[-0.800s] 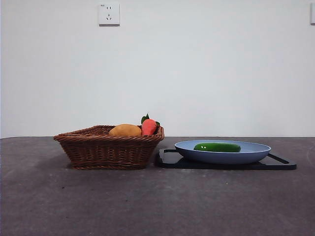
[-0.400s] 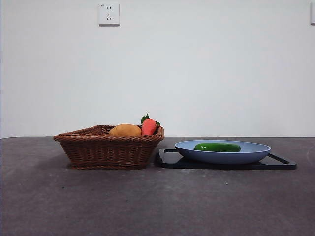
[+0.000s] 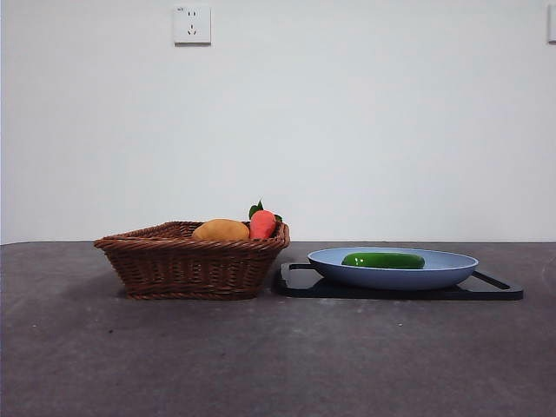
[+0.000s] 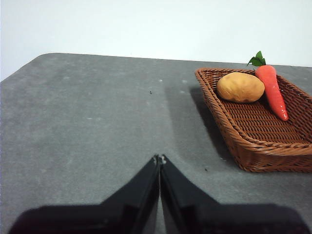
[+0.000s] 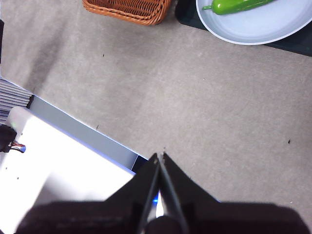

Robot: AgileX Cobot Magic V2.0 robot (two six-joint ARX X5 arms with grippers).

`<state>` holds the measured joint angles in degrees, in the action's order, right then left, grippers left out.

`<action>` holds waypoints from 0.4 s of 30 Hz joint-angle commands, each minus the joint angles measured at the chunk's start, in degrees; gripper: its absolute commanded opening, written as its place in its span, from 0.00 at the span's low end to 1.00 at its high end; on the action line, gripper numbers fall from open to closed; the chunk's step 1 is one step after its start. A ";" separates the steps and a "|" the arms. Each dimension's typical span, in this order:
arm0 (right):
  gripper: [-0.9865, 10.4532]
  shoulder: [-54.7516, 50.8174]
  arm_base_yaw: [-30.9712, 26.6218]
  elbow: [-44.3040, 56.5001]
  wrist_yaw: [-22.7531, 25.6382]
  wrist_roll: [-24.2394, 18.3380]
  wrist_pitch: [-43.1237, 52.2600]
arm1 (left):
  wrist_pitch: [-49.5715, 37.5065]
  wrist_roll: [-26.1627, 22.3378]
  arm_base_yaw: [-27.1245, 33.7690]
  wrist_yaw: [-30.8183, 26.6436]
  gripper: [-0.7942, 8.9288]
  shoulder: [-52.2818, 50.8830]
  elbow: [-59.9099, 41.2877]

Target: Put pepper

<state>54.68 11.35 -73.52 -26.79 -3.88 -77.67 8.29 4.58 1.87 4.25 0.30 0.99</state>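
Green and glossy, the pepper (image 3: 383,260) lies in the blue plate (image 3: 452,271) beside the basket (image 3: 187,265). Both grippers, left (image 4: 159,158) and right (image 5: 159,156), wait apart from it, fingers together. Its slick round skin could slip from a pinch off-centre.

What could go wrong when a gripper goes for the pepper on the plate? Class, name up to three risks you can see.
1. The pepper is smooth and rounded, lying in a shallow blue plate; shut jaws could nudge it so it rolls or slips.
2. The plate sits on a black tray; pushing down might slide or tip it.
3. The basket stands close beside the tray, holding an orange fruit and a carrot-like piece; an arm could bump it.
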 commanded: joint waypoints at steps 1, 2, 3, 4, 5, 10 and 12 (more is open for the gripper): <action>0.09 0.44 0.28 -0.92 0.11 0.15 -0.76 | -0.57 0.35 0.20 0.31 0.09 -0.22 -0.61; 0.09 0.44 0.28 -0.92 0.11 0.17 -0.76 | -0.57 0.35 0.17 0.31 0.09 -0.22 -0.61; 0.09 0.44 0.28 -0.92 0.11 0.17 -0.76 | -0.57 0.35 0.17 0.31 0.09 -0.22 -0.61; 0.09 0.44 0.28 -0.92 0.11 0.17 -0.76 | -0.57 0.35 0.20 0.31 0.09 -0.22 -0.61; 0.09 0.44 0.28 -0.92 0.11 0.17 -0.76 | -0.57 0.35 0.17 0.31 0.09 -0.22 -0.61; 0.09 0.22 -0.31 -0.92 0.59 -1.95 0.66 | -0.57 0.35 0.20 0.31 0.09 -0.22 -0.61; 0.09 -1.46 -2.05 -0.74 0.55 -1.99 4.66 | -0.57 0.35 0.17 0.33 0.09 -0.22 -0.61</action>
<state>53.89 9.96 -73.49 -26.37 -4.82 -75.83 8.29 4.58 1.87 4.25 0.30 0.99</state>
